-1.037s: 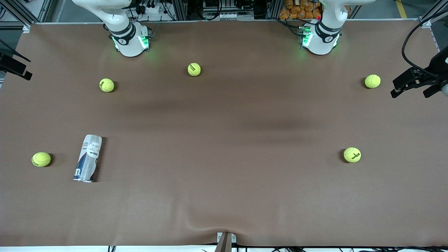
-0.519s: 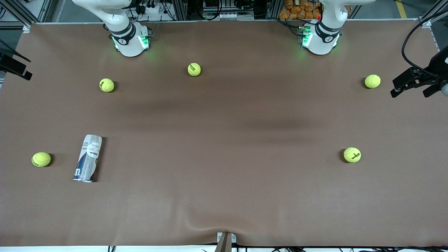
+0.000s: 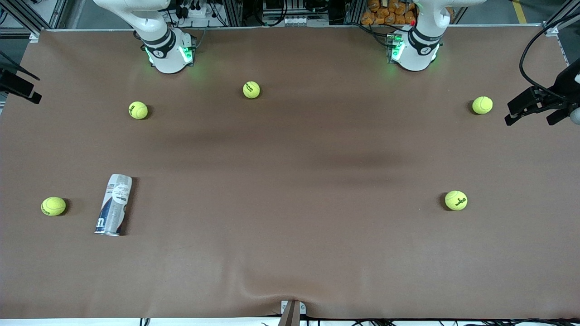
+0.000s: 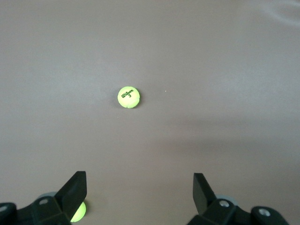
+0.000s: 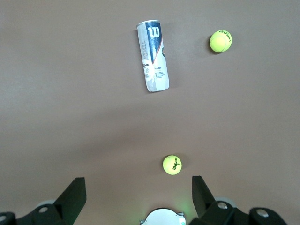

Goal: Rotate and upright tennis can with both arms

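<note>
Tennis can — lying on its side on the brown table, toward the right arm's end, metal rim nearest the front camera; one tennis ball just beside it, apart.

Further tennis balls, front view: four, scattered.

Left gripper — up over the left arm's end of the table, fingers apart, empty. Its wrist view shows the spread between the fingers.

Right gripper — fingers apart, empty, high over the table. The front view shows only a dark shape at the frame's edge, possibly this gripper; the right wrist view shows the can's "W" logo and the right arm's base.
</note>
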Robot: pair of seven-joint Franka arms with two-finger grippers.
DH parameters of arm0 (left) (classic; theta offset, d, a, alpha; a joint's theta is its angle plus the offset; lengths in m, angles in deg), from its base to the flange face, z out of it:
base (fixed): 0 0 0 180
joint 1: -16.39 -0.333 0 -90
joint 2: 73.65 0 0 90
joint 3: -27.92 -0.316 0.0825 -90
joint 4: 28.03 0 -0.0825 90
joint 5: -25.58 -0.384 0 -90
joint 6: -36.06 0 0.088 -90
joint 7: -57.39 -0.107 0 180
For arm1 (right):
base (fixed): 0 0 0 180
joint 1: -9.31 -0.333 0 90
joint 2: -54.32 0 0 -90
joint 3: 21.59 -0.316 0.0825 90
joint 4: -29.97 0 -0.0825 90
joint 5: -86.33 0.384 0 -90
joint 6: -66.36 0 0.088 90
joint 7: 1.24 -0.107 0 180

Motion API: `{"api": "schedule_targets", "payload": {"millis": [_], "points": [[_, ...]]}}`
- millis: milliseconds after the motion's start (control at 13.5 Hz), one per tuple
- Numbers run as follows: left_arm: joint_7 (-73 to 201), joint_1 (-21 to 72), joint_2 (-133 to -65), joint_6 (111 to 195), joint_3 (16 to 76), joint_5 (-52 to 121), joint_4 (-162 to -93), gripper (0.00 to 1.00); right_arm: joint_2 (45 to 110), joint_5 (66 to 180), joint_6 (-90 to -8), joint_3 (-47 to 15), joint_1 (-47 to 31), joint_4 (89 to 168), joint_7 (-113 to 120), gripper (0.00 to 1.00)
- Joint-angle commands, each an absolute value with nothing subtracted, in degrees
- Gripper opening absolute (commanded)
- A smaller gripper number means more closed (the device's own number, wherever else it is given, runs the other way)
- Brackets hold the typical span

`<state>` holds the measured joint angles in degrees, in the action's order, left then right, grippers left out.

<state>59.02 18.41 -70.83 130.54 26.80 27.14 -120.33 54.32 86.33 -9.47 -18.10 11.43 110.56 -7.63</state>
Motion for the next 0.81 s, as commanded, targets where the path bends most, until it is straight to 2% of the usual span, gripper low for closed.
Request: {"api": "schedule_targets", "payload": {"millis": [0,741], "points": [[58.53,17.88,-70.75,129.49,27.31,27.34,-119.79,1.0,54.06,85.9,-9.58,-18.42,11.77,110.48,-8.71,1.0],[58.53,17.88,-71.02,129.49,27.22,27.25,-119.88,1.0,54.23,85.9,-9.75,-18.6,10.72,110.48,-8.71,1.0]]}}
